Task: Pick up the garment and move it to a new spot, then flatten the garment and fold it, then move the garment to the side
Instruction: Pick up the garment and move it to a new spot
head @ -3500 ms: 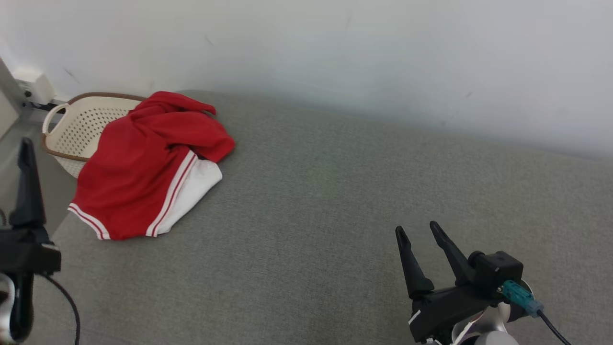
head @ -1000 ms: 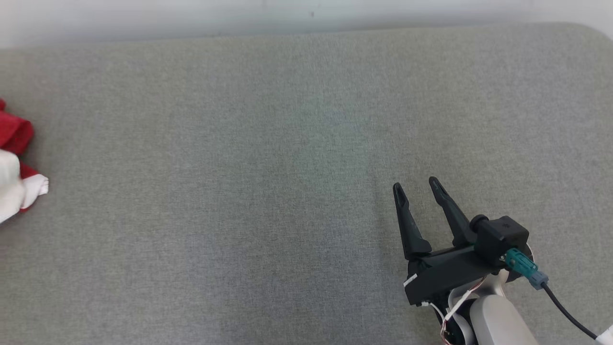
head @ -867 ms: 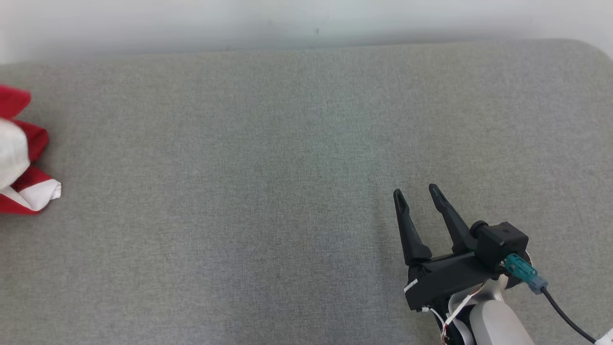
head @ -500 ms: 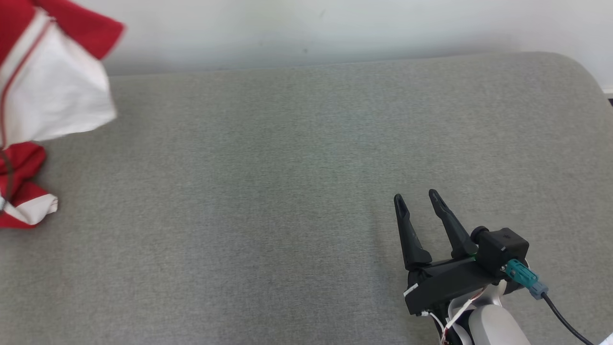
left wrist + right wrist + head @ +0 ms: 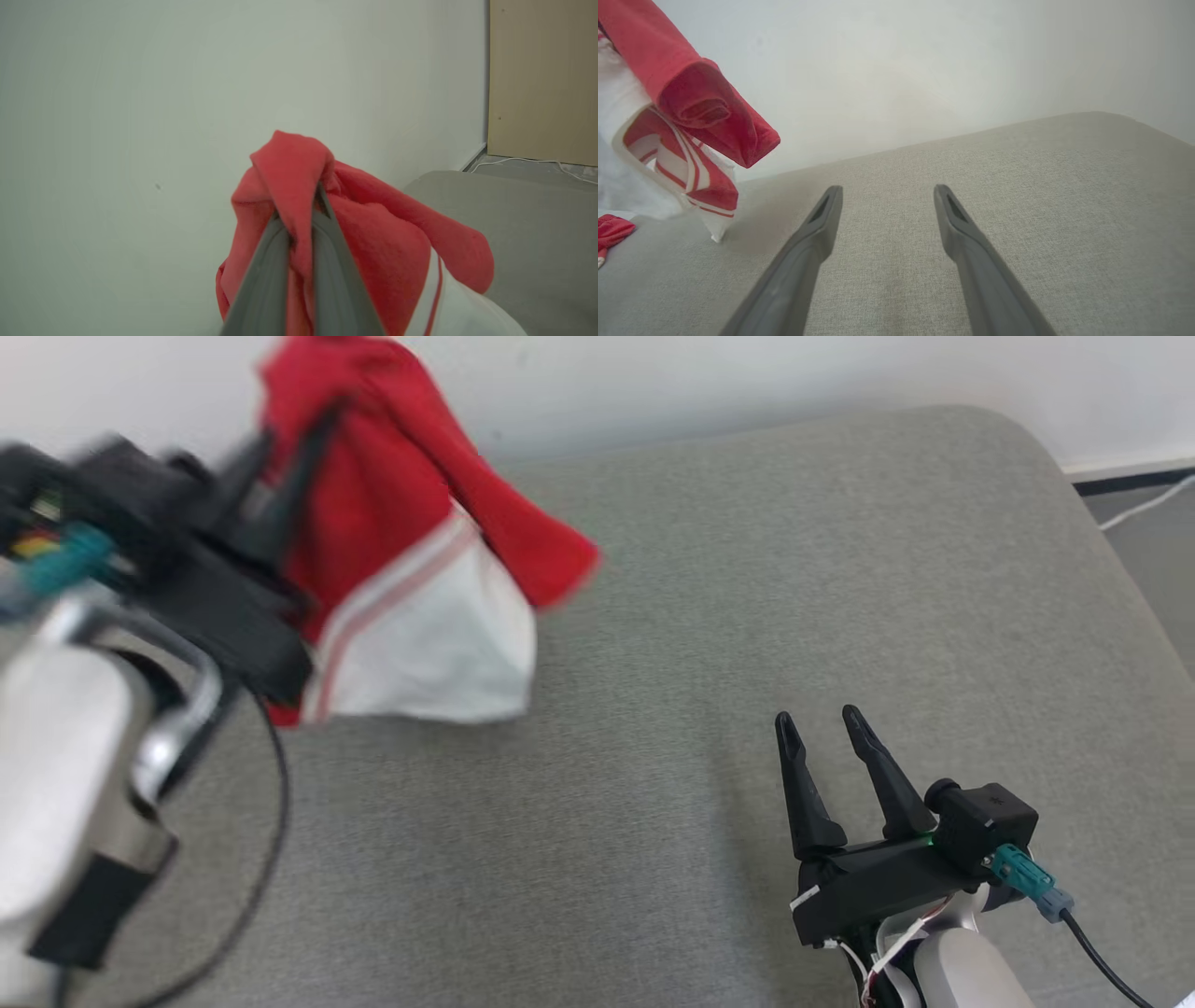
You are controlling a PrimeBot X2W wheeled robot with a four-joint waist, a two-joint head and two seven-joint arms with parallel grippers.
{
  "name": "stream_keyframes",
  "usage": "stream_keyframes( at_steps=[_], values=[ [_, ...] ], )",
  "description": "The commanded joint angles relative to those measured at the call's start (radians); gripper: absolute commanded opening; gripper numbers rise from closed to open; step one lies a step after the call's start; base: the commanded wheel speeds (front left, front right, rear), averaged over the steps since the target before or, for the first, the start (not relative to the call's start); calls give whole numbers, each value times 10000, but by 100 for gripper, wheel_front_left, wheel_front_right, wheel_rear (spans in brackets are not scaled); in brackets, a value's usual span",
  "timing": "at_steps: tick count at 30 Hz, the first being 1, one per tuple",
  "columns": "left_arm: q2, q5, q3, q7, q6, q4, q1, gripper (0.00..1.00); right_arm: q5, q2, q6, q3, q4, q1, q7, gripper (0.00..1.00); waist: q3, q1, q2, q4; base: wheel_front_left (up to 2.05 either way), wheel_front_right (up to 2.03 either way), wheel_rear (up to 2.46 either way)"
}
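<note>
A red and white garment (image 5: 411, 560) hangs in the air above the grey cushioned surface (image 5: 709, 616) at the upper left of the head view, pinched at a red fold. My left gripper (image 5: 289, 439) is shut on that fold, blurred by motion. The left wrist view shows both fingers closed around the red cloth (image 5: 299, 186). My right gripper (image 5: 822, 719) stands open at the lower right, low over the surface, with nothing between its fingers. In the right wrist view the garment (image 5: 696, 102) dangles at the upper left, its lower end above the surface.
A pale wall (image 5: 747, 373) runs behind the cushioned surface. The surface's rounded right end (image 5: 1055, 457) drops to a floor with a cable (image 5: 1144, 499). A beige panel (image 5: 542, 79) stands at the far right of the left wrist view.
My left gripper has carried the garment to the right, in the upper left of the head view. The camera has turned. The right gripper stays open.
</note>
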Motion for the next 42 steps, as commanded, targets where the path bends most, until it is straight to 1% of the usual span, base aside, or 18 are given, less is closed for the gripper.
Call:
stream_keyframes(
  at_steps=[1,4,7,10,16,17,18,19,20,21,25,28,31,35,38,42],
  values=[
    [-75,107,-226,114,93,-352,347,0,97,-8,4,25,19,-68,-87,100,120,0,0,-285,0,0,0],
    [-353,85,-795,334,142,-959,1033,0,141,-8,4,73,44,-92,-157,100,233,0,0,-471,0,0,0],
    [-503,76,-1108,380,268,-1038,1504,0,148,-8,4,72,70,-118,-182,100,300,0,0,-531,0,0,0],
    [-683,-88,-1324,279,324,-848,1978,0,124,-8,4,33,70,-141,-207,100,348,0,0,-539,0,0,0],
    [-1151,-412,-1788,-162,225,88,2792,0,29,-8,4,40,118,-189,-105,100,281,0,0,-412,0,0,0],
    [-1208,-403,-1870,-244,191,306,2884,3,24,-8,4,56,116,-194,-88,100,264,0,0,-390,0,0,0],
    [-1269,-355,-1947,-377,166,474,2953,42,7,-8,4,66,122,-190,-81,100,234,0,0,-359,0,0,0],
    [-1269,-355,-1947,-377,166,474,2953,42,7,-8,4,66,122,-190,-81,100,234,0,0,-359,0,0,0],
    [-1373,-380,-2000,-507,173,613,3039,78,-3,-8,4,69,122,-177,-60,100,206,0,0,-329,0,0,0],
    [-1460,-418,-2063,-616,162,744,3119,100,-11,-8,4,64,118,-156,-41,100,172,0,0,-289,0,0,0],
    [-1699,-374,-2235,-963,225,990,3351,100,-20,-8,4,48,124,-39,11,100,3,0,0,-128,0,0,0],
    [-1856,-427,-2235,-1243,414,888,3621,100,-18,-9,4,32,129,81,52,100,-160,0,0,0,0,0,0],
    [-1900,-441,-2147,-1475,699,689,3914,100,-16,-9,4,12,103,154,76,100,-277,0,0,125,0,0,0],
    [-1852,-619,-1956,-1752,1058,388,4458,100,-47,-9,4,-34,57,269,122,100,-408,0,0,275,0,0,0],
    [-1692,-744,-1768,-1849,1278,330,4831,100,-67,-9,4,-58,21,335,175,100,-463,0,0,368,0,0,0],
    [-1480,-946,-1587,-1913,1400,503,5207,100,-99,-9,4,-73,-34,355,234,100,-470,0,0,440,0,0,0]
  ],
)
